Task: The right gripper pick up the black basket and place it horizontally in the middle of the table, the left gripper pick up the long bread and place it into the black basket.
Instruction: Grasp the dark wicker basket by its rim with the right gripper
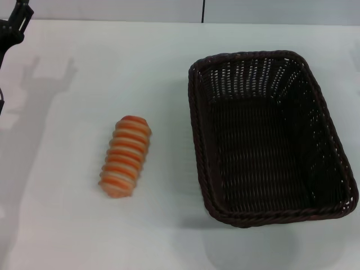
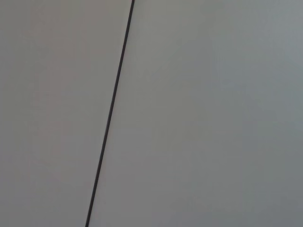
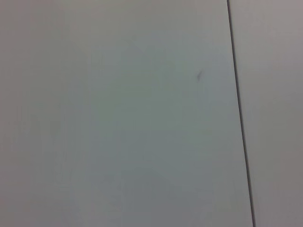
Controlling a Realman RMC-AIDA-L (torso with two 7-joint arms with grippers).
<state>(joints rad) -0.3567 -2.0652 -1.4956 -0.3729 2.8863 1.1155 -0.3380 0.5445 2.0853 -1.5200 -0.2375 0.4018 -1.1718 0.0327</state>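
Black basket (image 1: 270, 138) and long bread (image 1: 125, 156) lying apart on the white worktop (image 1: 73, 225).

The basket is sitting on the right half, its long axis running front to back; the bread is resting to its left. The left pincer (image 1: 14, 22) is showing only at the far left corner, wide open. Both wrist views are facing grey panels split by a dark seam (image 2: 111, 113).

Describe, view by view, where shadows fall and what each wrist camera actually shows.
Head view: a soft arm shadow crosses the table at far left, the long bread looks slightly soft, and the black basket interior is dark. Both wrist views: only evenly lit pale panels with a thin dark seam.
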